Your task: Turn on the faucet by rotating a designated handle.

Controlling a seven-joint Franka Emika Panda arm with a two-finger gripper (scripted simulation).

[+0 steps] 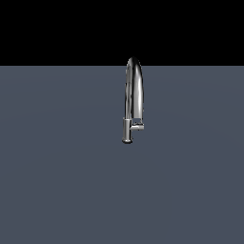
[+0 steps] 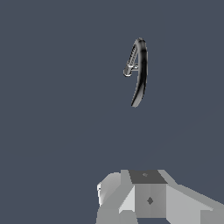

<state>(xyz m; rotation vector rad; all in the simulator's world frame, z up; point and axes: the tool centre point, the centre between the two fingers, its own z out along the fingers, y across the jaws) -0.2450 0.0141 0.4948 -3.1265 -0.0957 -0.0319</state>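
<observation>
Faucet reads as polished chrome: mirror-glossy, smooth, hard bright streaks and dark reflections along the arched spout. Handle has the same shiny metal finish. Tabletop is flat matt slate grey with no texture or sheen; the pincer body in the wrist view looks like matt light-grey plastic, smooth and faceted.

Both renders are dim and flat, with an evenly lit slate-grey floor and no cast shadows. Black fills the exterior view above the horizon. Bright streaks glint along the chrome faucet. Edges look coarse and pixelated, without blur or lens distortion.
</observation>
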